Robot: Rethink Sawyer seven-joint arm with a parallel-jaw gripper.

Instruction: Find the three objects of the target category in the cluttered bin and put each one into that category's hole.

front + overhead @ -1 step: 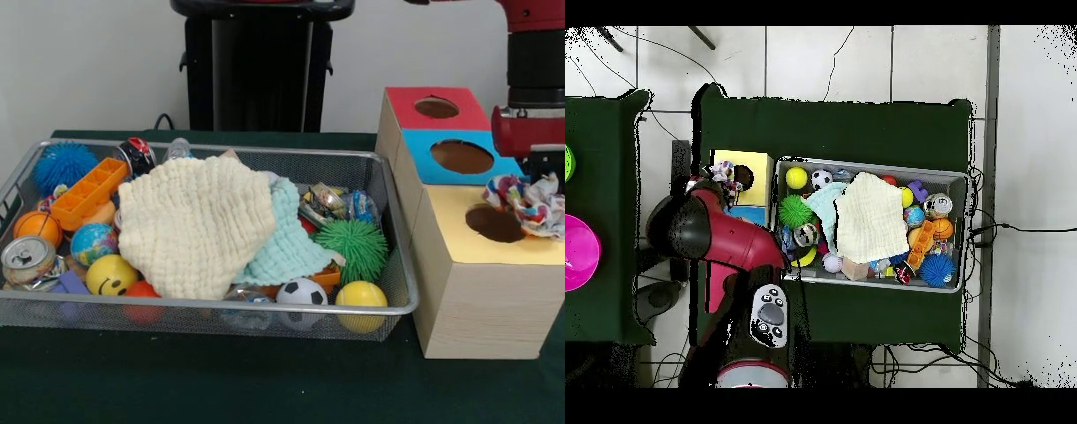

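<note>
cloth (pixel 528 200) with a bright pattern shows crumpled over the yellow top of the wooden box (pixel 481 300), near the far right edge of its dark hole (pixel 494 224). gripper (pixel 540 170) hangs right above the cloth; i cannot tell how its fingers stand. blue hole (pixel 462 156) and red hole (pixel 436 108) lie farther back. left of the box, the wire bin (pixel 388 305) holds a cream cloth (pixel 196 223), a mint cloth (pixel 286 237), a green spiky ball (pixel 352 247) and a soccer ball (pixel 302 291).
</note>
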